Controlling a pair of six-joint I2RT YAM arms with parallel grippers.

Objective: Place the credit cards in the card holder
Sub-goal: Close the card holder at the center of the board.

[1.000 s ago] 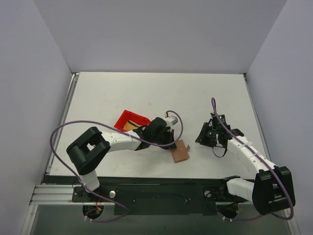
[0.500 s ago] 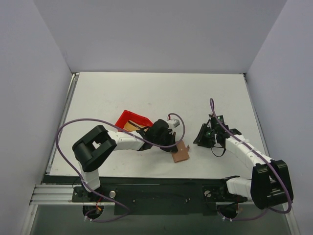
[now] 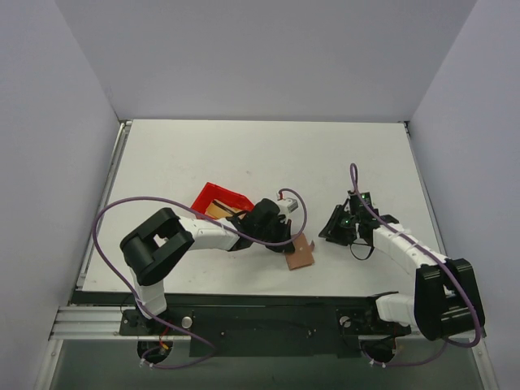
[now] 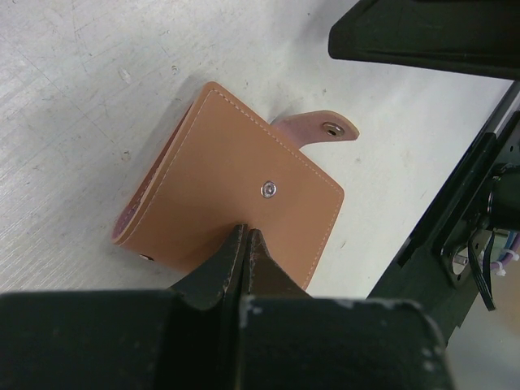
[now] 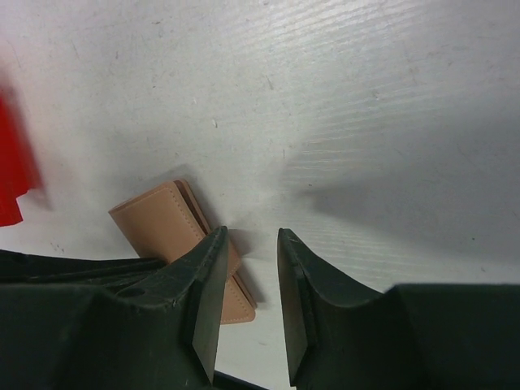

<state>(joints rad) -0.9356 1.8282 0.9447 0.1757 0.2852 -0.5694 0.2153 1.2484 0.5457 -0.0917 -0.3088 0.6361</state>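
Note:
The card holder [image 4: 236, 195] is a tan-brown folded wallet lying on the table, with its clasp tab [image 4: 323, 128] unsnapped and sticking out. My left gripper [image 4: 245, 233] is shut with nothing between its fingers, and its tips rest on the wallet's top face near the snap. In the top view the wallet [image 3: 301, 257] lies just right of the left gripper [image 3: 285, 243]. My right gripper [image 5: 252, 237] stands open and empty, right of the wallet [image 5: 162, 223] and apart from it. A yellowish patch of credit cards [image 3: 214, 210] shows in the red bin, partly hidden by the left arm.
The red bin [image 3: 218, 197] stands left of the wallet, behind the left forearm; its edge [image 5: 12, 175] shows blurred at the right wrist view's left side. The black front rail [image 3: 260, 321] runs along the table's near edge, close to the wallet.
The left arm's elbow swung a little to the right, with its shut tips staying at the wallet. The right gripper drifted slightly left toward the wallet. The wallet barely shifted.

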